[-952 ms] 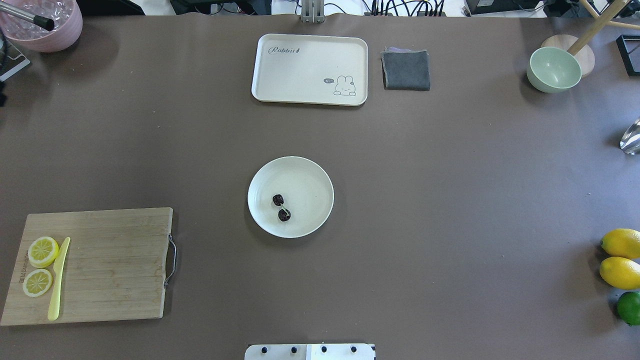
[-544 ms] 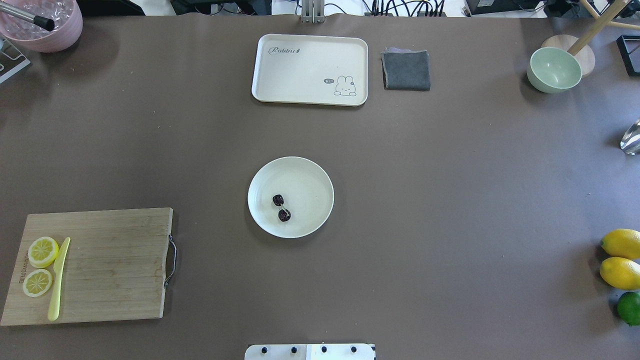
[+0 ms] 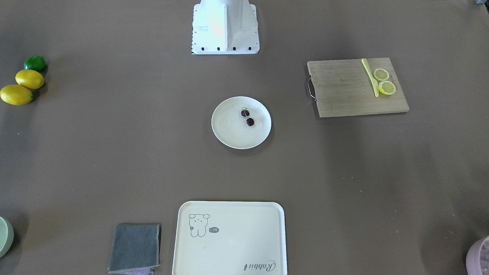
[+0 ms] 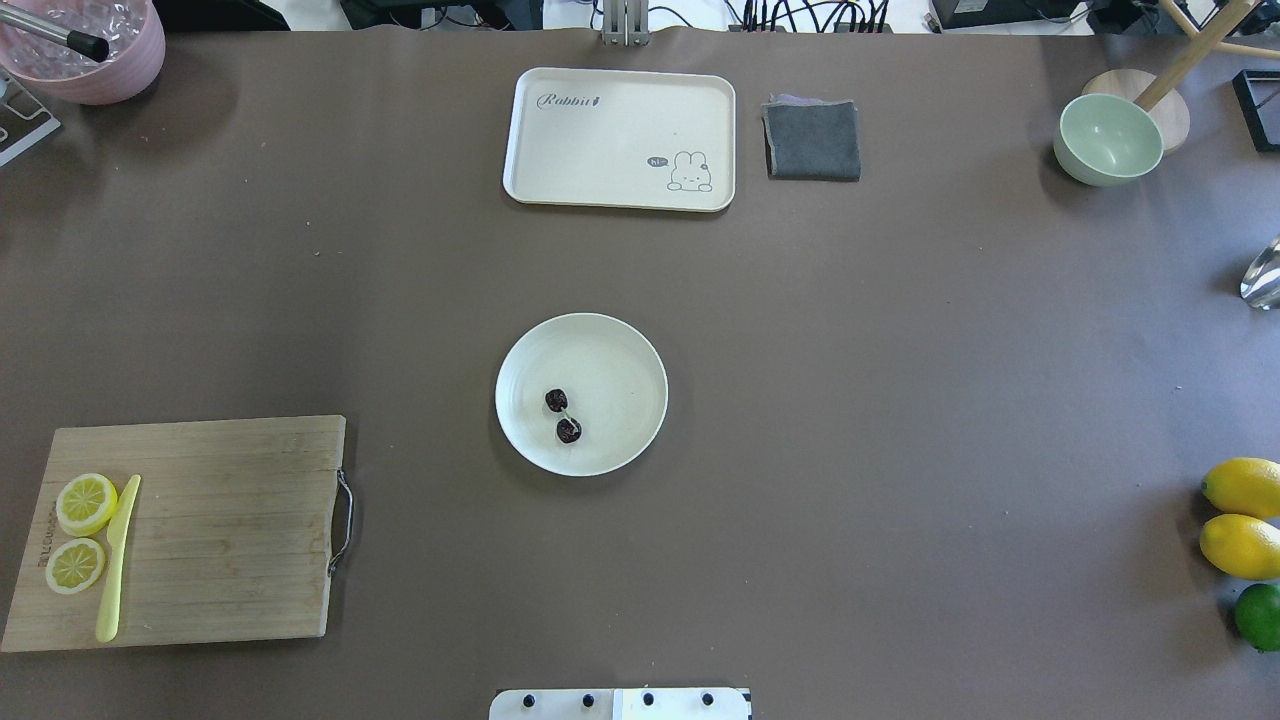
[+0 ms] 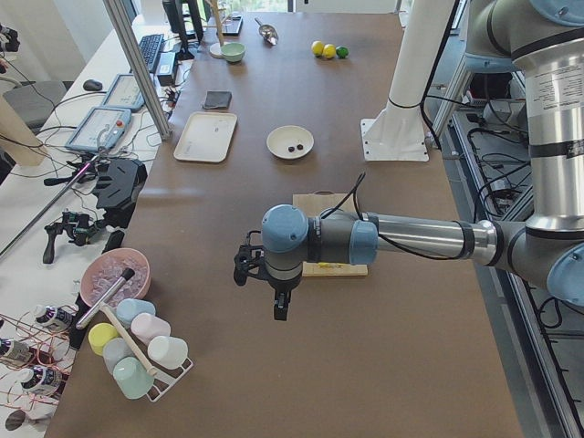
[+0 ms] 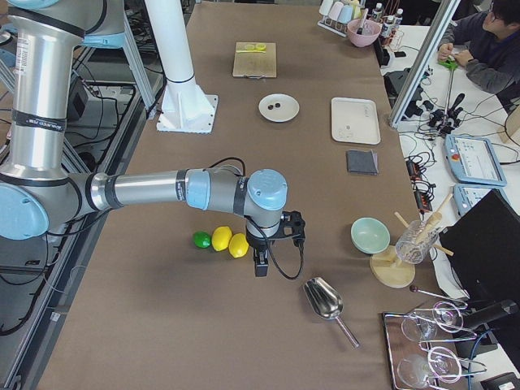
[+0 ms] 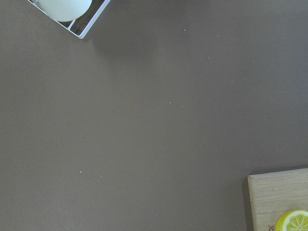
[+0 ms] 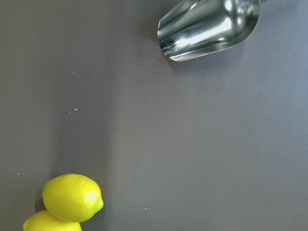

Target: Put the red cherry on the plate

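Nearest the robot's base, the pair of tiny dark maroon cherries on thin green stems [image 4: 562, 415] lies inside the round cream-white shallow plate [image 4: 625, 365]. It sits toward the plate's left, robot-side part and well in from the rim, so the placing looks done.

Both arms are out at the ends of the brown counter [image 4: 900, 400]. The left pincer [image 5: 280, 308] hangs beside the bamboo cutting board [image 4: 220, 520]. The right pincer [image 6: 260, 266] hangs between two yellow lemons [image 4: 1243, 487] and a shiny metal scoop [image 6: 325, 299]. Only the side views show them, so how far either is open cannot be told, but both hold nothing.

The likely risk is the cherries themselves. They are round and loose, so an arm swinging low across the middle could knock the plate and roll them over the rim. The right arm is high above the lemons and well clear of them.

The plate holds the cherries alone. The board carries two lemon slices [image 4: 85, 503] and a pale yellow plastic knife [image 4: 117, 560]. Farther off, the rectangular cream tray with a rabbit drawing [image 4: 600, 140] shows only its print. The pale green bowl [image 4: 1108, 138] looks bare inside. The pink bowl [image 4: 125, 75] at the far left corner holds what seem to be clear icy pieces, though the frame cuts it off.
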